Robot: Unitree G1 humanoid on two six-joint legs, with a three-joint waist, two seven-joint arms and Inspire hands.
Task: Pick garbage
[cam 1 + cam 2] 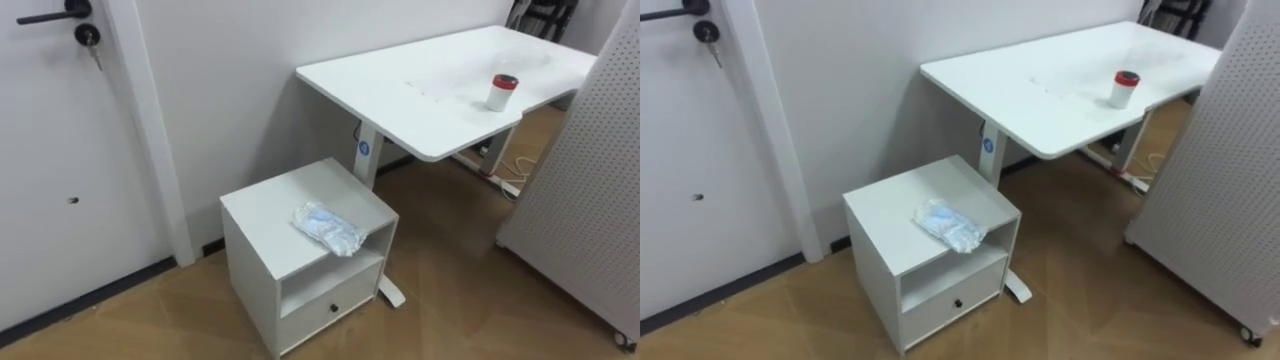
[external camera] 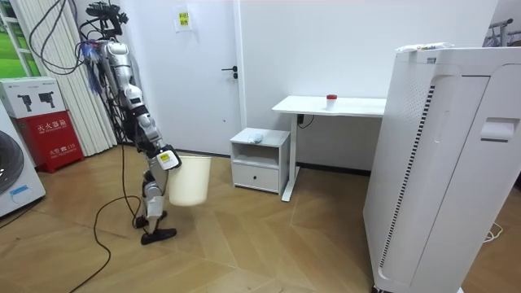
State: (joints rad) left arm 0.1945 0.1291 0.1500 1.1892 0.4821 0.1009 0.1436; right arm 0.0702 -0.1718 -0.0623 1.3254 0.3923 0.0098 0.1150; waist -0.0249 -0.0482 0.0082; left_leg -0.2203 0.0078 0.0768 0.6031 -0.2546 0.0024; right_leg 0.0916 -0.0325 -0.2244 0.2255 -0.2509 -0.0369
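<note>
One crumpled bag, one red-lidded cup, one cabinet, one desk, one bin.

The wrapper lies on the cabinet, near its front edge. The cabinet stands just left of the desk, which carries a cup.

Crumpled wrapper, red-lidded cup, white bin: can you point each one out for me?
Crumpled wrapper [image 1: 328,228]: left eye view, middle of the bundle.
Red-lidded cup [image 1: 501,97]: left eye view, its white side.
White bin [image 2: 191,181]: room view, its front wall.
</note>
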